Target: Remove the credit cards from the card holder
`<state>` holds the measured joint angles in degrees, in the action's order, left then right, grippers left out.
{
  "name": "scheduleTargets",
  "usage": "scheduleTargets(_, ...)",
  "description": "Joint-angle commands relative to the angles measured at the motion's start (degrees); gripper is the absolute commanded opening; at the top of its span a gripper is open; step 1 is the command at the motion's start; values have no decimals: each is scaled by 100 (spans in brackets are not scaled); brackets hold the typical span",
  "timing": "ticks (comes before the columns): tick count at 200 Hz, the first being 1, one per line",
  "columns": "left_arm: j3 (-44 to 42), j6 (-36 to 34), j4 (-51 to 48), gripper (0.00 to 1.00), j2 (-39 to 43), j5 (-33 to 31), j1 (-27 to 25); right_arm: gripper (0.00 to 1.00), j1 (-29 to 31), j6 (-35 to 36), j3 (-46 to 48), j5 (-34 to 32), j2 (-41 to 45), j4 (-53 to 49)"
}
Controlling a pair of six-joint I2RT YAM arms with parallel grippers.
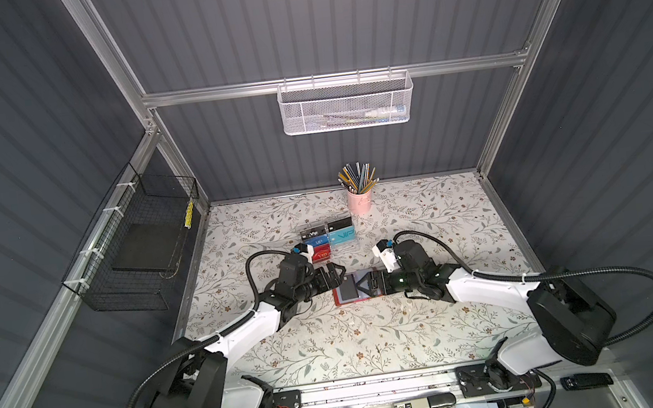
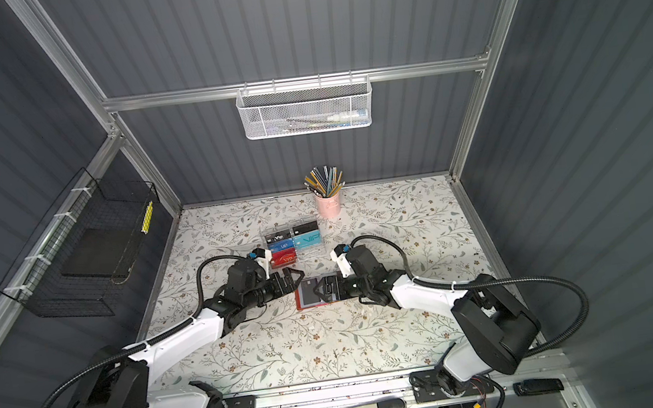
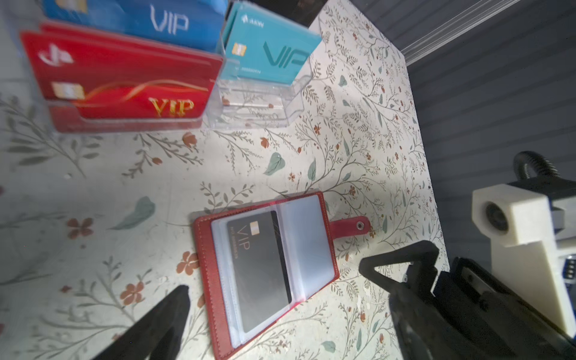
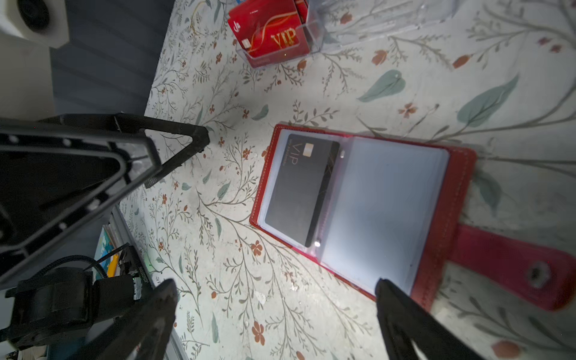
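Observation:
The red card holder (image 1: 352,301) (image 2: 306,296) lies open and flat on the floral table in both top views. A black credit card (image 3: 260,271) (image 4: 300,187) with "VIP" lettering sits in one clear sleeve; the facing sleeve (image 4: 383,202) looks empty. The snap tab (image 3: 349,226) sticks out to one side. My left gripper (image 1: 340,275) (image 3: 288,299) hovers open just off the holder's left edge. My right gripper (image 1: 361,287) (image 4: 272,290) is open over the holder's right half, one fingertip (image 4: 385,288) above the empty sleeve's edge. Neither holds anything.
A clear compartmented box (image 1: 326,236) (image 3: 258,103) with red, blue, teal and black VIP cards stands just behind the holder. A pink pencil cup (image 1: 359,201) is further back. A black wire basket (image 1: 141,243) hangs on the left wall, a white mesh basket (image 1: 347,104) on the back rail.

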<state>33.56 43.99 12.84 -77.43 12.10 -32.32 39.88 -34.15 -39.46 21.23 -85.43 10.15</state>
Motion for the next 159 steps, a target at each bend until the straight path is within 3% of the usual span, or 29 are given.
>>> scheduleTargets(1,-223,696,864,100,-211,172,-47,99,133,-212,151,-49,-147,588)
scheduleTargets(35,-247,1039,1237,100,-567,61,-62,99,206,-370,290,65,-393,1117)
scheduleTargets(91,-271,1430,1870,100,-1119,61,-76,85,257,-588,352,242,-902,1877)
scheduleTargets(159,-304,1728,2653,100,-1825,201,-76,77,284,-715,355,268,-1223,2186)
